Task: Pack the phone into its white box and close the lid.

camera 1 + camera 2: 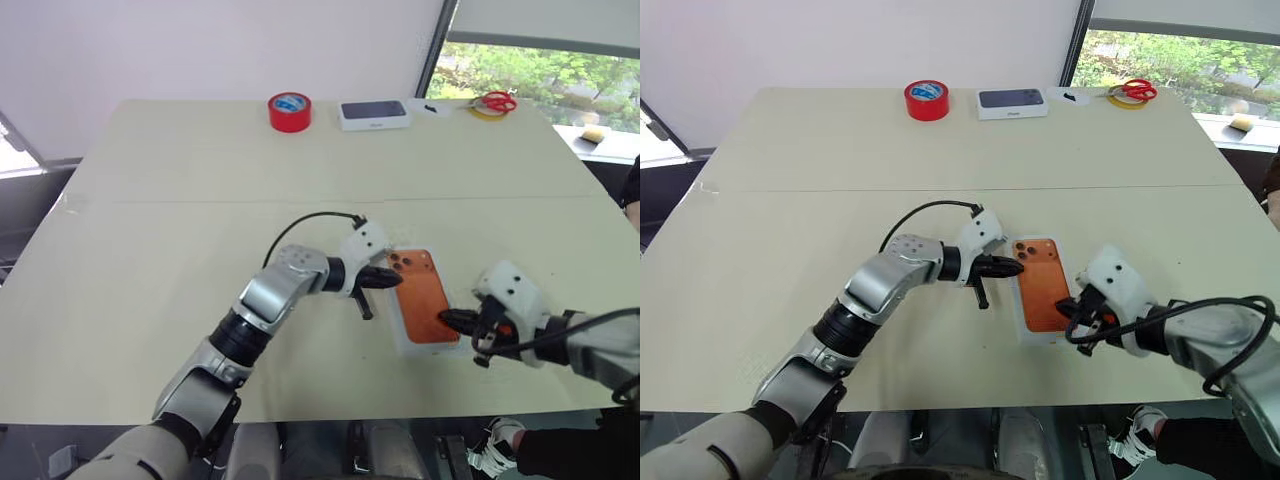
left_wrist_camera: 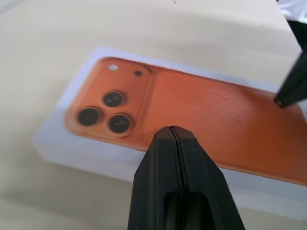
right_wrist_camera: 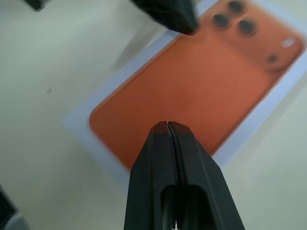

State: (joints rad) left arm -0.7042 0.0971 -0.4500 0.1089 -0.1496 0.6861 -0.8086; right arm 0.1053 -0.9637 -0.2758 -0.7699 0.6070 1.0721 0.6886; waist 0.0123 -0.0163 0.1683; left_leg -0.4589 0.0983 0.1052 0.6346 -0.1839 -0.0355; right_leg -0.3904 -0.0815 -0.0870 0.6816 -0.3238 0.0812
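Observation:
The lid (image 1: 425, 300), white with an orange phone printed on top, lies flat on the table (image 1: 200, 240) near the front right, covering the white box (image 2: 120, 160), of which a white side wall shows. The phone itself is hidden. My left gripper (image 1: 398, 279) is shut and empty, its tip at the lid's left edge beside the printed camera cluster (image 2: 103, 112). My right gripper (image 1: 443, 318) is also shut and empty, with its tip over the lid's near right corner. Each wrist view catches the other gripper's black tip (image 3: 168, 12) across the lid.
At the table's far edge stand a red tape roll (image 1: 289, 111), a white box with a dark blue top (image 1: 374, 114) and red-handled scissors (image 1: 495, 102). A black cable (image 1: 300, 225) loops above my left wrist. Bare tabletop stretches to the left of the lid.

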